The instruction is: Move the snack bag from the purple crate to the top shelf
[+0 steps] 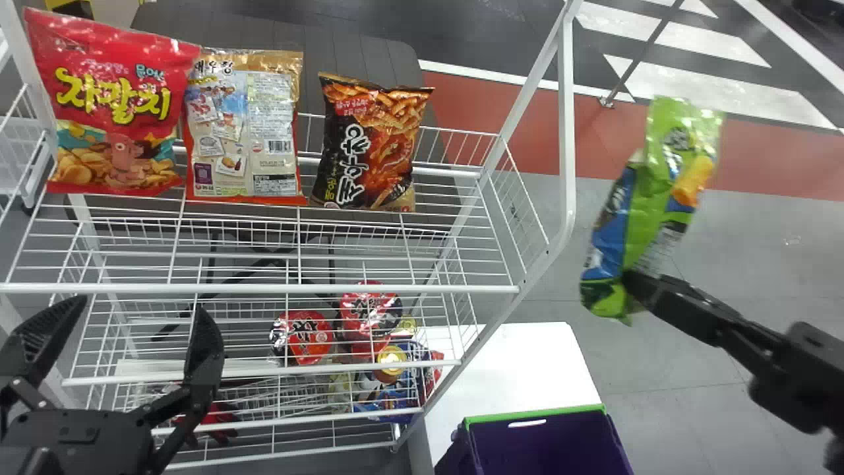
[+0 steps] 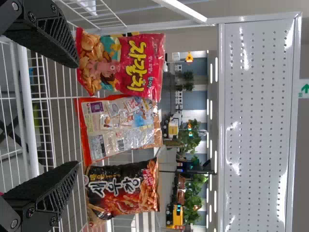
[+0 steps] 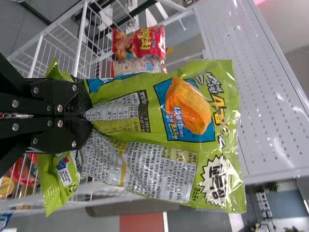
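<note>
Seemingly outside the right edge of the top shelf [image 1: 264, 288], the green snack bag [image 1: 638, 221], pinched at one end by the right gripper [image 3: 88, 114], risked snagging the front post [image 1: 566, 132] if swung straight in, while the left gripper [image 1: 142, 305] gaped empty.

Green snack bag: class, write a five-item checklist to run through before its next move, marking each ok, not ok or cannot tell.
1. Right gripper shut on green snack bag: ok.
2. Bag clear of purple crate: ok.
3. Bag over top shelf: not ok, outside the right upright.
4. Bare spot on shelf right of black snack bag: ok.
5. Hold firm against slipping: cannot tell.
</note>
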Robot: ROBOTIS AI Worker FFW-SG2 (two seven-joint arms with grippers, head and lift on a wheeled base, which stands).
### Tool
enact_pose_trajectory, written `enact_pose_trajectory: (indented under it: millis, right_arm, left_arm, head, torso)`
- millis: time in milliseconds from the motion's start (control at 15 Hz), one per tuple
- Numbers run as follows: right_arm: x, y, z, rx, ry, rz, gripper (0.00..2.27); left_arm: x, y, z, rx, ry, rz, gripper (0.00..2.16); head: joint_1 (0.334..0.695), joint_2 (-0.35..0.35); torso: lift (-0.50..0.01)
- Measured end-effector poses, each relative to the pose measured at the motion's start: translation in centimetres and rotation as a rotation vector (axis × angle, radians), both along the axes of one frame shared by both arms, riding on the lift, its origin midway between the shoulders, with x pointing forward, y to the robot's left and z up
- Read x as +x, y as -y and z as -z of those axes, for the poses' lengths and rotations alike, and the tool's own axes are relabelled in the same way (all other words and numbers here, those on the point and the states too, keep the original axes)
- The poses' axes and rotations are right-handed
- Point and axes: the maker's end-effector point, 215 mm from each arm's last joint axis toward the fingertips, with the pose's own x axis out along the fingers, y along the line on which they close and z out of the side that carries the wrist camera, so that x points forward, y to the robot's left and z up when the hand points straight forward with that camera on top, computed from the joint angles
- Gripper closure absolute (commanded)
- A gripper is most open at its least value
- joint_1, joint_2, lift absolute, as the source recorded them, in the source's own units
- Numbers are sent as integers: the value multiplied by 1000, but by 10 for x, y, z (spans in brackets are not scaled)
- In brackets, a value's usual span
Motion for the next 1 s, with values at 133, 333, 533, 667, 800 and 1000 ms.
enact_pose_trajectory:
  millis: [133,333,533,667,800,1000]
  right_arm:
    - [16,-24,4,-8,17,-48,2246]
    - [46,-52,6,-83,106,-77,2246]
    - [76,-83,6,-155,226,-88,2246]
    - [98,-98,8,-193,316,-71,2246]
    - [119,-114,18,-241,402,-66,2246]
    - [146,-121,36,-282,468,-23,2246]
  left_arm:
    - [-1,1,0,-1,0,3,103]
    - [-3,3,0,2,0,3,103]
    - [-8,4,-1,10,3,6,103]
    - [-11,5,-2,12,4,9,103]
    - [-13,4,-2,14,7,6,103]
    - [-13,2,-2,16,11,1,103]
  head:
    - [695,-350]
    - [695,-323]
    - [695,-257]
    - [695,-234]
    - [695,-207]
    - [695,-174]
  torso:
    - [0]
    - [0]
    - [0]
    - [0]
    - [0]
    - [0]
